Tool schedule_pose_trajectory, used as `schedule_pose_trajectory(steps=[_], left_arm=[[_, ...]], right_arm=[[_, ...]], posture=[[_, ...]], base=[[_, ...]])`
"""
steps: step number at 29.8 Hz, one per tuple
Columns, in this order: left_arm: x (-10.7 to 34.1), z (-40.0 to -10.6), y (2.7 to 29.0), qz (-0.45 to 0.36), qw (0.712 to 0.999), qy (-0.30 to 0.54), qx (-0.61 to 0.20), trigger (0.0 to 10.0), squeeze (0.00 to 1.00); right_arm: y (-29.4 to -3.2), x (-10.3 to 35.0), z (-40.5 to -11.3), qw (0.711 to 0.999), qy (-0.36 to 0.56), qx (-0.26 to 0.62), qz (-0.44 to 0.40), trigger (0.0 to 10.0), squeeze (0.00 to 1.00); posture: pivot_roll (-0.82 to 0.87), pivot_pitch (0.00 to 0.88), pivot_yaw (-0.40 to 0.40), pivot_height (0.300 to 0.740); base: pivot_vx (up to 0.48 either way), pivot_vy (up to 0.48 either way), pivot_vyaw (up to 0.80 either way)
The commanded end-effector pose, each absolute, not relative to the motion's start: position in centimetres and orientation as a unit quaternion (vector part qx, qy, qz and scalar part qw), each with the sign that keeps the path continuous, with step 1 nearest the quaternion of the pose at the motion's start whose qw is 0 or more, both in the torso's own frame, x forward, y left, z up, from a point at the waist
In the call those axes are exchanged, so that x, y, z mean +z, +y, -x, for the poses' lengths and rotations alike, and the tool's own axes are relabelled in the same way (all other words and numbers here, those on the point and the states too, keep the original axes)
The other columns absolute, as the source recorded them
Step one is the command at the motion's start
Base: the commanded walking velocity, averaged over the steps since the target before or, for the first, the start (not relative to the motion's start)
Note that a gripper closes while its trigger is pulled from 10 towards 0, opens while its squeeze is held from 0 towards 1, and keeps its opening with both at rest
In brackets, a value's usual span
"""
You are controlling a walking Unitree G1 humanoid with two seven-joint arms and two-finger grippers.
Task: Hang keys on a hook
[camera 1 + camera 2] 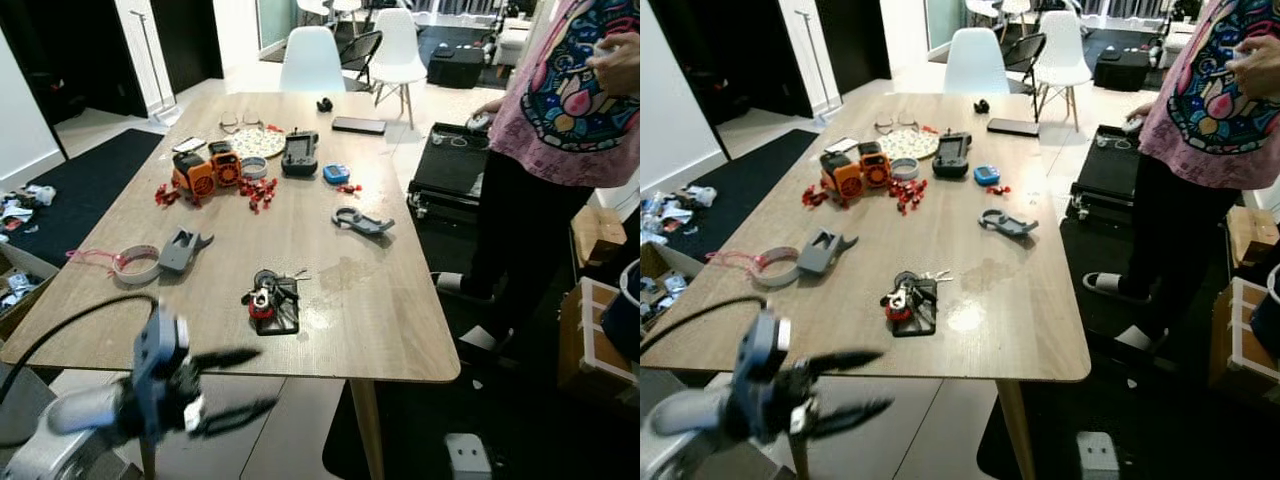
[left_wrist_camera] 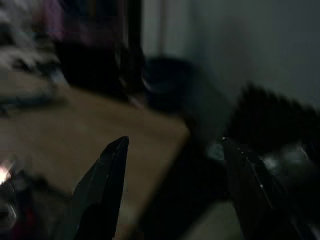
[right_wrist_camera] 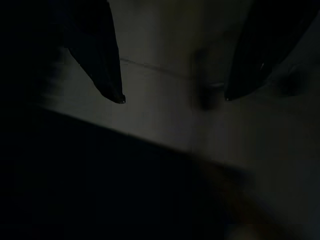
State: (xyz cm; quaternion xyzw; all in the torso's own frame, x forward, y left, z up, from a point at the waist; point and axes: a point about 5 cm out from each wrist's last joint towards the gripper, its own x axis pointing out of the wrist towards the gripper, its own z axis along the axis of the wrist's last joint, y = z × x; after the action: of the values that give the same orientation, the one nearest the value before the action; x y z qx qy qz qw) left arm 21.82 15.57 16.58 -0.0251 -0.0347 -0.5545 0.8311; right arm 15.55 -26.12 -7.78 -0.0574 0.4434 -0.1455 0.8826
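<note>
left gripper [image 1: 228, 385]: It is low and near the robot, just off the near edge of the table [image 1: 400, 340]. Its two black fingers are spread apart and hold nothing. It looks blurry.

right gripper [image 3: 172, 97]: Its own camera is very dark. The two fingers are spread apart, with only floor between them.

keys [image 1: 272, 298]: They lie in a small bunch near the front edge of the table, a bit past the left gripper. They rest on a flat black thing, with a red bit and a silver ring on the left side (I cannot tell if the black thing is part of the bunch).

how the keys feel: I think they are light, hard and made of metal. They are loose on the ring, so they will flop and swing when lifted. Metal is slippery too.

where to grab: I think the ring or the fat red bit is best. The flat keys lie too close to the wood to pinch well.

grey clip [image 1: 183, 249]: It sits to the left of the keys, touching a roll of tape [image 1: 137, 264].

grey handle [image 1: 362, 221]: It lies past the keys, a bit to the right.

orange toy [image 1: 207, 170]: It is farther back on the left, with small red bits around it.

person [image 1: 560, 140]: They stand at the right side of the table.

hook: I cannot pick one out.
</note>
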Motion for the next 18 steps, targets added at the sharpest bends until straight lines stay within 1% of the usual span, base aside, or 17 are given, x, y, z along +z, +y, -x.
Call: schedule_pose_trajectory(steps=[1,2,3,5,6,7,9,11,12,14,15,16,18], left_arm=[[16.1,-22.2,14.8,0.012,0.843,-0.024,-0.537,10.0,0.0],[16.2,-22.4,14.5,0.011,0.847,-0.026,-0.532,10.0,0.0],[16.2,-22.4,14.5,0.011,0.847,-0.026,-0.532,10.0,0.0],[16.1,-22.8,13.9,0.005,0.854,-0.03,-0.519,10.0,0.0],[16.1,-22.8,13.9,0.005,0.854,-0.03,-0.519,10.0,0.0],[16.1,-23.1,13.7,0.006,0.857,-0.033,-0.514,10.0,0.0],[16.2,-23.6,13.1,0.008,0.867,-0.033,-0.497,10.0,0.0],[16.2,-23.6,13.1,0.008,0.867,-0.033,-0.497,10.0,0.0],[16.3,-23.9,12.8,0.007,0.873,-0.037,-0.487,10.0,0.0],[16.3,-23.9,12.8,0.007,0.873,-0.037,-0.487,10.0,0.0],[16.5,-24.2,12.3,0.007,0.878,-0.039,-0.477,10.0,0.0],[16.5,-24.2,12.3,0.007,0.878,-0.039,-0.477,10.0,0.0],[17.1,-24.7,11.2,0.0,0.89,-0.049,-0.454,10.0,0.0]], right_arm=[[-28.4,-7.3,-14.5,0.87,0.437,-0.218,0.069,10.0,0.0],[-29.4,-7.0,-14.4,0.867,0.429,-0.24,0.074,10.0,0.0],[-29.4,-7.0,-14.4,0.867,0.429,-0.24,0.074,10.0,0.0],[-31.0,-6.2,-14.2,0.865,0.414,-0.272,0.081,10.0,0.0],[-31.0,-6.2,-14.2,0.865,0.414,-0.272,0.081,10.0,0.0],[-31.8,-5.8,-14.2,0.865,0.405,-0.284,0.087,10.0,0.0],[-33.0,-4.9,-14.5,0.871,0.383,-0.293,0.096,10.0,0.0],[-33.0,-4.9,-14.5,0.871,0.383,-0.293,0.096,10.0,0.0],[-33.1,-4.7,-14.9,0.879,0.372,-0.285,0.087,10.0,0.0],[-33.1,-4.7,-14.9,0.879,0.372,-0.285,0.087,10.0,0.0],[-32.5,-4.6,-15.6,0.893,0.362,-0.259,0.074,10.0,0.0],[-32.5,-4.6,-15.6,0.893,0.362,-0.259,0.074,10.0,0.0],[-30.0,-5.0,-17.1,0.917,0.349,-0.186,0.056,10.0,0.0]], posture=[[0.03,0.03,0.006,0.74],[0.03,0.03,0.006,0.74],[0.03,0.03,0.006,0.74],[0.02,0.031,0.008,0.74],[0.02,0.031,0.008,0.74],[0.02,0.03,0.008,0.74],[0.02,0.03,0.007,0.74],[0.02,0.03,0.007,0.74],[0.02,0.03,0.007,0.74],[0.02,0.03,0.007,0.74],[0.02,0.03,0.006,0.74],[0.02,0.03,0.006,0.74],[0.02,0.031,-0.001,0.74]], base=[[0.0,0.0,0.0],[0.0,0.0,0.0],[0.0,0.0,0.0],[0.0,0.0,0.0],[0.0,0.0,0.0],[0.0,0.0,0.0],[0.0,0.0,0.0],[0.0,0.0,0.0],[0.0,0.0,0.0],[0.0,0.0,0.0],[0.0,0.0,0.0],[0.0,0.0,0.0],[0.0,0.0,0.0]])
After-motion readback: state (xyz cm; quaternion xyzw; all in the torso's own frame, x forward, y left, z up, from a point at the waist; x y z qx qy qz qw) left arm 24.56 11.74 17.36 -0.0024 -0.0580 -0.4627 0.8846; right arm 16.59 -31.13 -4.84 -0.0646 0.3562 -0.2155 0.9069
